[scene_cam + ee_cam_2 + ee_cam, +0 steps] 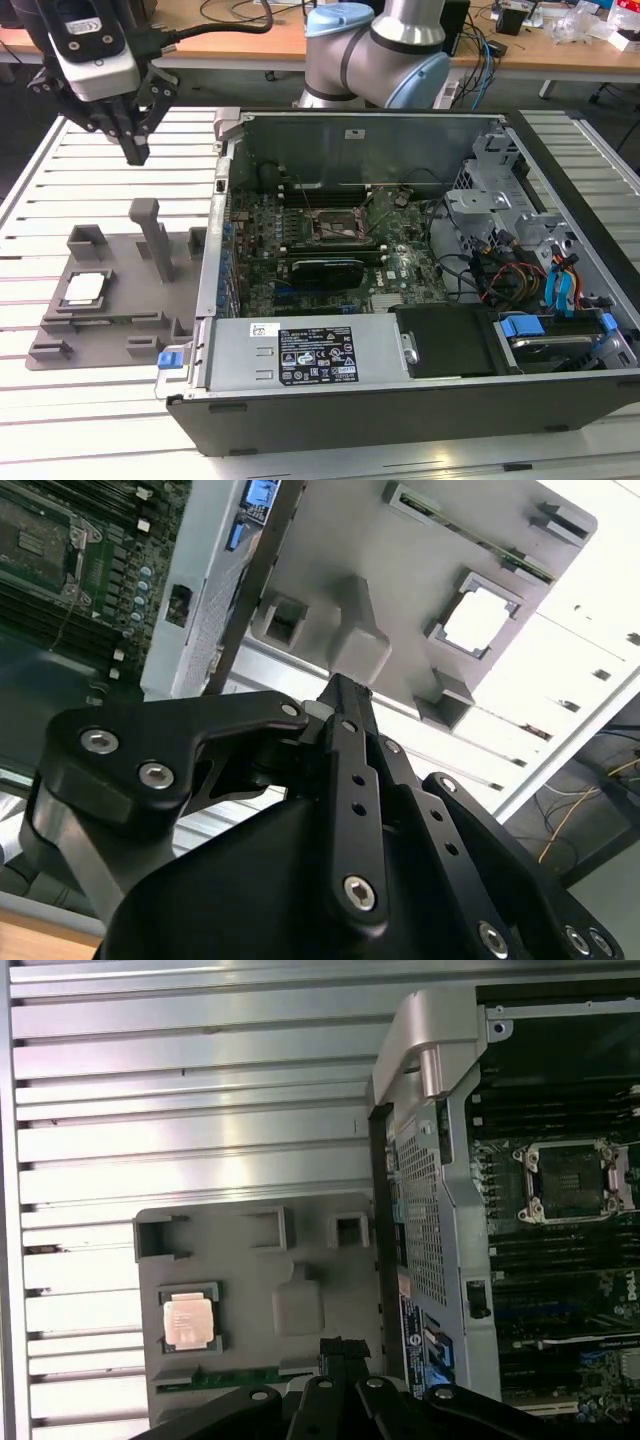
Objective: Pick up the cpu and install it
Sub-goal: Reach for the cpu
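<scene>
Exterior view: the gripper (135, 150) hangs in the air over the slatted table (60, 170), at about 12 o'clock from the tall upright post (150, 235) of the grey tray (100, 350). The pincer looks narrow. In both wrist views the black fingertips meet at the tip, and I see nothing held between them (gripper (340, 685), (338, 1345)).

The cpu (84, 288) lies flat in its square pocket on the tray, pale metal top up, at about 8 o'clock from the tall post. The gripper is at about 1 o'clock from the chip, well apart from it and touching nothing. The first wrist view gives the chip (188, 1320) a faint coppery sheen in its pocket. In the second wrist view it (478, 617) reads as a bright square.

The tray sits on the table at 9 o'clock from the open computer case (400, 400), just beside its wall. Inside the case, the socket (335, 225) on the green board is dark and framed in metal, at roughly 3 o'clock from the cpu. In the first wrist view the socket (572, 1180) holds no chip, with its frame uncovered.
</scene>
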